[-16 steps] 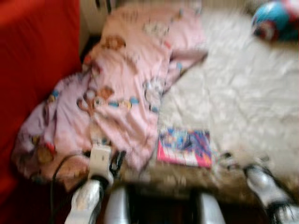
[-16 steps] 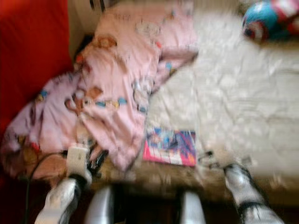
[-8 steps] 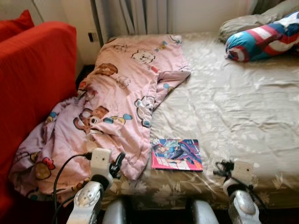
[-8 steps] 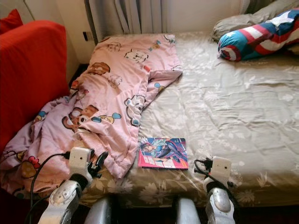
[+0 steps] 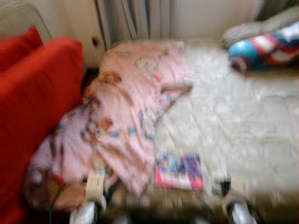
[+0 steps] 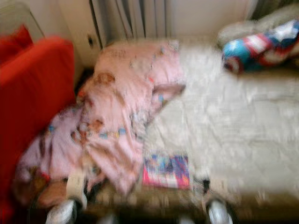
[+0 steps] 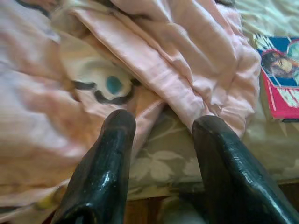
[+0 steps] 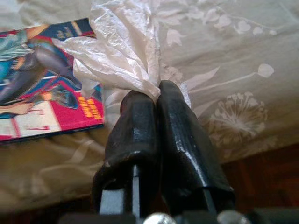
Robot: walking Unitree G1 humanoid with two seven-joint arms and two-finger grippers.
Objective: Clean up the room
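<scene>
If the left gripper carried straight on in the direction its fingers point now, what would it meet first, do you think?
Most likely the pink blanket: the open left gripper points at its folded edge lying on the floral bedsheet. Depth is unclear, so it might brush the sheet first.

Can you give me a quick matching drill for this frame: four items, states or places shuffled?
Items
1. pink cartoon-print blanket
2. colourful comic magazine
3. right claw
4. left claw

States
A. open, above the bed edge
B. shut on a crumpled white plastic bag
C. flat near the foot of the beige floral bedsheet
D. draped over the bed's left side

Pairs: 1-D, 2-C, 3-B, 4-A
</scene>
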